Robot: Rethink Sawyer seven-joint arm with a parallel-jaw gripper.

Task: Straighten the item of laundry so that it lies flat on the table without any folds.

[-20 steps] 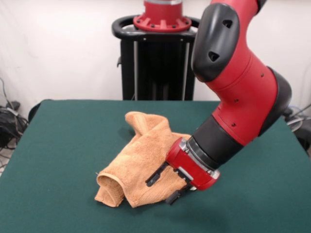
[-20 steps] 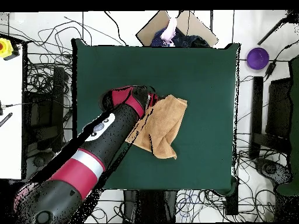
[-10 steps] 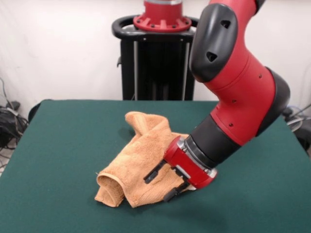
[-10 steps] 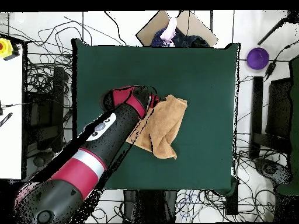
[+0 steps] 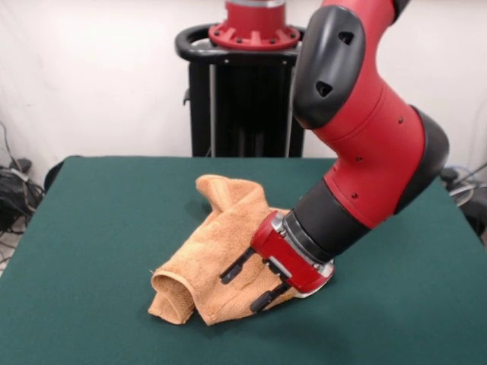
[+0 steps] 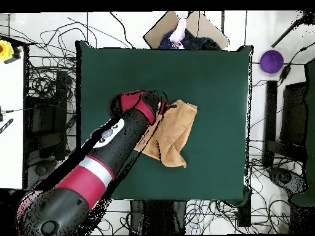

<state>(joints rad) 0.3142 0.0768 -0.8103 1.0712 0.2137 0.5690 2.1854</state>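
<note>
Orange-tan towel [image 5: 221,255] lay crumpled near the middle of the green worktop [image 5: 91,228], not flat: one end was rolled into a tube-like fold at the front-view lower left, and another bunched ridge rose toward the far side. End effector [image 5: 245,286] was tilted down over the towel's right-hand part in the front view, its two black fingers [image 5: 236,267] spread apart with nothing between them, tips at or just above the cloth; actual contact could not be judged. Overhead, the arm [image 6: 104,153] crossed the worktop diagonally and covered one edge of the towel [image 6: 175,132].
</note>
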